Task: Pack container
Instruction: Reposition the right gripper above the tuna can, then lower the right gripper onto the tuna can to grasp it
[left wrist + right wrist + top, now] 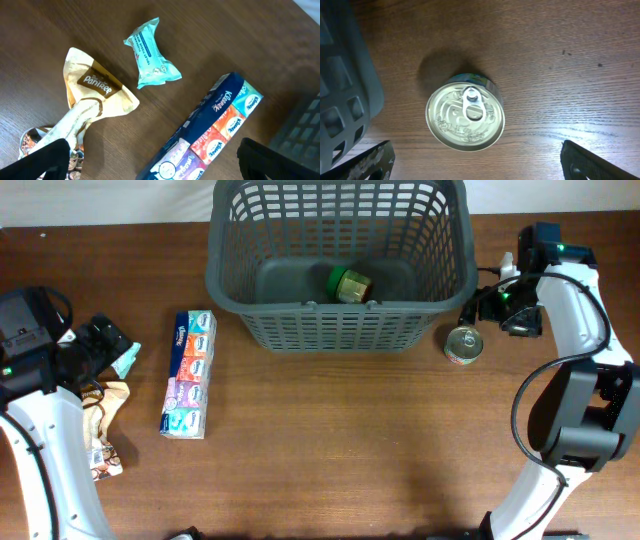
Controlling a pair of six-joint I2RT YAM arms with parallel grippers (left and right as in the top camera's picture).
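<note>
- Left gripper (152, 152): jaws spread wide and holding nothing; it hangs over the left end of the table, above the loose packets.
- Right gripper (480, 162): jaws spread wide and empty, one finger on each side of the tin can below it and neither touching it.
- Container (300, 307): large dark grey basket with slotted sides, upright at the far middle of the wooden table (330, 470).
- Round item (350, 283): green with a gold-coloured top, lying on the container floor to the right of centre. It is the only thing inside.
- Tin can (465, 116): silver pull-tab lid facing up, standing upright on the table just beside the container's near right corner, apart from it.
- Tissue multipack (189, 373): long and multicoloured, lying flat to the left of the container, apart from it.
- Teal packet (150, 52): small sealed wrapper, lying near the multipack's far end.
- Beige pouch (95, 90): crumpled with a brown label, lying in front of the teal packet and apart from it.
</note>
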